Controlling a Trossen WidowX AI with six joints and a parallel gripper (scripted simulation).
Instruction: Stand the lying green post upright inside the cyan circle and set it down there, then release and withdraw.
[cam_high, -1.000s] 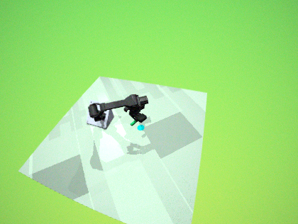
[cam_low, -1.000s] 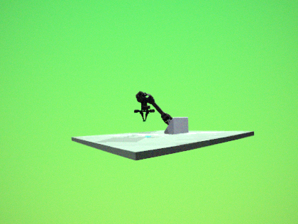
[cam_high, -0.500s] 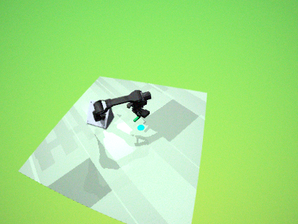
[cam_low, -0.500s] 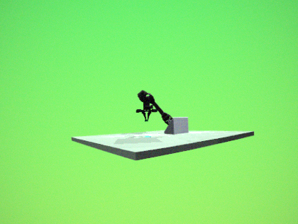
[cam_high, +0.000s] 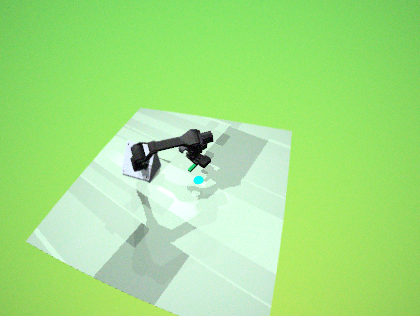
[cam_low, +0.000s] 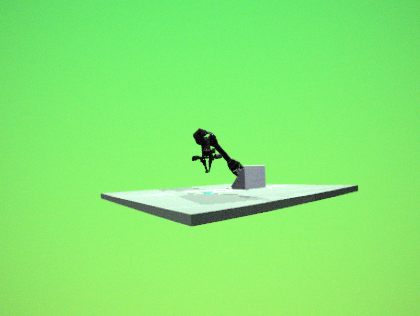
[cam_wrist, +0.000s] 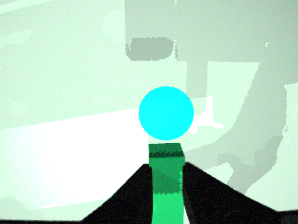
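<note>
Operator, in these views you can read no text, no label, no brand, no number and no sign. You find no readable writing on the black arm (cam_high: 170, 144) (cam_low: 223, 151), on its pale base (cam_high: 128, 172) (cam_low: 254, 177), or on the worktop (cam_high: 240, 235) (cam_low: 165, 203) (cam_wrist: 65, 95).

Lower end of green post (cam_wrist: 167, 175) cropped by wrist view's bottom edge.
</note>
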